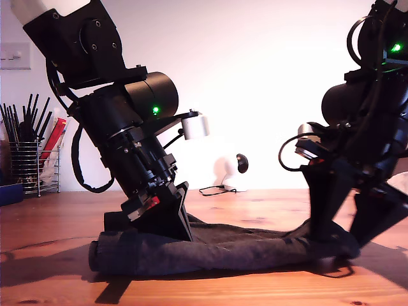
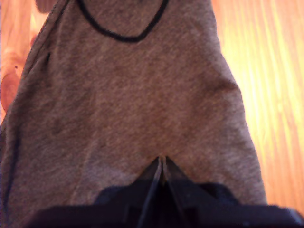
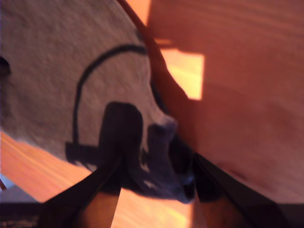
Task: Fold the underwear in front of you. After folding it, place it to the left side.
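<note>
- Our first pincer [image 2: 161, 162] is closed. In its own wrist view the two dark fingers meet tip to tip and nip a small pinch of the underwear [image 2: 133, 104].
- In the exterior view this same first pincer [image 1: 182, 231] comes down at about eight o'clock, its tips pressed into the top of the garment not far from the rolled end.
- Our second pincer [image 3: 154, 164] stands open. Its fingers are spread wide, and a dark bunched lump of the cloth sits in the gap between them.
- In the exterior view the second pincer [image 1: 344, 233] is at about four o'clock, one finger on either side of the cloth's end, which rises a little there.
- The underwear [image 1: 236, 248] lies stretched in a long low band across the surface [image 1: 210, 290], from eight o'clock to four o'clock of the exterior view. It is thick and rolled at the eight o'clock end and flatter in the middle.
- In the second wrist view the cloth [image 3: 57, 71] looks grey-brown, with the curved dark shadow of the arm's cable across it and bare wood beside its edge.
- Farther out, at nine o'clock of the exterior view, a wire rack [image 1: 25, 162] holds dark sticks, well apart from the garment.
- A small white object [image 1: 223, 169] with a cable stands at the back near the middle.
</note>
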You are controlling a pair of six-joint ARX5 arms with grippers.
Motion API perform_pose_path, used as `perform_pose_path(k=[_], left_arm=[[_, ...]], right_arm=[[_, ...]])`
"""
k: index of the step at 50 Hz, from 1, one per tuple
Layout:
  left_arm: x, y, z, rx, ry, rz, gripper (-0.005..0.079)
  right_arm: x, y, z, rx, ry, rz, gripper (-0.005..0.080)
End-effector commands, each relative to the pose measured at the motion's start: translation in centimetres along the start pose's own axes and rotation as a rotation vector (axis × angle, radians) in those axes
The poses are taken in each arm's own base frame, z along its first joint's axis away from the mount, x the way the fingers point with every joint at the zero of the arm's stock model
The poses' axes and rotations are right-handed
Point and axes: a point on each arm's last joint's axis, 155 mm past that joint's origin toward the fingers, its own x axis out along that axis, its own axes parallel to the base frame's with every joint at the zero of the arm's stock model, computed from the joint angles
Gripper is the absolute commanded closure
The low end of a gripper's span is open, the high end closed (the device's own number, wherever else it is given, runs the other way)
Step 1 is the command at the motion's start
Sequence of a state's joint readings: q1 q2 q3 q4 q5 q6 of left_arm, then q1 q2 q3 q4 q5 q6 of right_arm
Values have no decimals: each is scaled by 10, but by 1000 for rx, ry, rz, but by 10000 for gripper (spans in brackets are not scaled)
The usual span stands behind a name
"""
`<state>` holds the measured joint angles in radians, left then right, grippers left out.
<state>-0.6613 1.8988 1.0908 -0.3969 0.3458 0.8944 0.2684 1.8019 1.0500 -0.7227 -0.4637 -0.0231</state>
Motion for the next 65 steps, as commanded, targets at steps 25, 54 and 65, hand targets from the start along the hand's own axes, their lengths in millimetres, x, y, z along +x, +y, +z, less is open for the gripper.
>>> perform_pose_path(k=[25,54,65], left_arm=[[36,-60,-63,-66,174,-183,763],[40,-46,-13,-140,97,-123,763],[39,-30,24,-177,5,-75,763]], right_arm=[[35,-10,-15,-5,76,-64,765],[-7,-20,6,-58,118,-220,765],[-24,-32,7,-49,126,-295,765]])
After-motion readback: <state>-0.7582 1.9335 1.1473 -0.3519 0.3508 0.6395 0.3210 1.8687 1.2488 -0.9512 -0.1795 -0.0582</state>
